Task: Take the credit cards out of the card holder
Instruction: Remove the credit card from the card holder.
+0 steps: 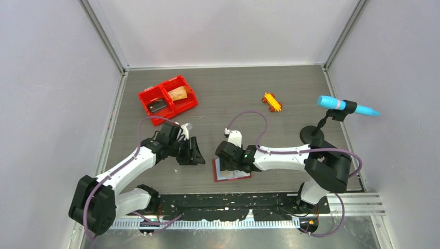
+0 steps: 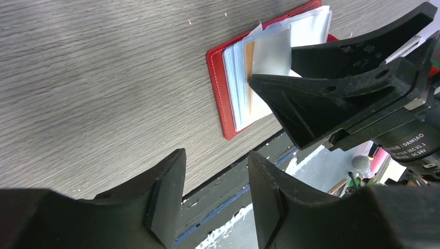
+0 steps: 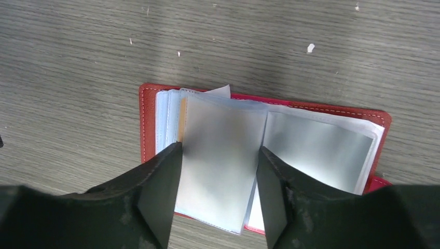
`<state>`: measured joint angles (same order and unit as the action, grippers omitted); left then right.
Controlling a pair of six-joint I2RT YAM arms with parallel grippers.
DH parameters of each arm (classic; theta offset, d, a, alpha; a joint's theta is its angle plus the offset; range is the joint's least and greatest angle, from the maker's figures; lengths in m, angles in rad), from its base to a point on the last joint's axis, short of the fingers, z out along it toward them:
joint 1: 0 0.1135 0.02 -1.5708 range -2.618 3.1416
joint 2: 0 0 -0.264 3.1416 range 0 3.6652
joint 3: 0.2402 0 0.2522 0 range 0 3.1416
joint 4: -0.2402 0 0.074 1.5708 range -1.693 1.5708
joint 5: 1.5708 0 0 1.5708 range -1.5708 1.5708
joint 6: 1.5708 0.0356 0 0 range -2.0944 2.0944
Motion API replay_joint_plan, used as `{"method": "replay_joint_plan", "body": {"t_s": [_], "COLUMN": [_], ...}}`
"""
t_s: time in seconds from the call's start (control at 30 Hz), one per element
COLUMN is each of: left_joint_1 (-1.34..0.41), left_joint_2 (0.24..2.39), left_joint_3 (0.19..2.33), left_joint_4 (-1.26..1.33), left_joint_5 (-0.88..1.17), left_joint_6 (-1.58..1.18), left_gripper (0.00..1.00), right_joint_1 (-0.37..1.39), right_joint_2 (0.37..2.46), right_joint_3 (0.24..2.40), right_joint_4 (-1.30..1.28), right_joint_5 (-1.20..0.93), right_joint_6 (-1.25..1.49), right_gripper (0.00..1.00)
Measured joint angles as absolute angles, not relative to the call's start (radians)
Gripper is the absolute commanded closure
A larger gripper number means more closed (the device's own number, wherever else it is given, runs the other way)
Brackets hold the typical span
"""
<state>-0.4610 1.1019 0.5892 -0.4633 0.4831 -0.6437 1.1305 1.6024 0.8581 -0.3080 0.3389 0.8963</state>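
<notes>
Right gripper (image 3: 218, 202) is hovering directly over the open card holder (image 3: 148, 124), jaws spread moderately apart, straddling a clear sleeve page, gripping nothing; can't tell if the tips are touching it. Holder is lying flat near the table's (image 1: 233, 88) near edge, an orange-yellow credit card (image 3: 182, 120) edge showing among the sleeves. Left gripper (image 2: 215, 199) is sitting just beside it, open, empty.

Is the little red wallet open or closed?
Open. The card holder lies spread flat on the table, its clear sleeves fanned out, with an orange card edge showing between them.
</notes>
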Motion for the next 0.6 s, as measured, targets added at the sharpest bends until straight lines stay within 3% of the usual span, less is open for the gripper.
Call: {"method": "replay_joint_plan", "body": {"t_s": [0.17,0.6], "left_joint_1": [-0.472,-0.557], "left_joint_2": [1.16,1.385], "left_joint_3": [0.591,0.704], "left_joint_4": [-0.422,-0.279], "left_joint_5": [0.511,0.578], "left_joint_6": [-0.645,-0.673], "left_gripper": [0.56,0.6], "right_joint_1": [1.131,1.082], "right_joint_2": [1.538,1.283], "right_joint_3": [0.773,0.432], "right_joint_4": [-0.236,0.097], "right_joint_5": [0.336,0.256], "right_joint_6": [0.9,0.897], "right_gripper": [0.52,0.57]}}
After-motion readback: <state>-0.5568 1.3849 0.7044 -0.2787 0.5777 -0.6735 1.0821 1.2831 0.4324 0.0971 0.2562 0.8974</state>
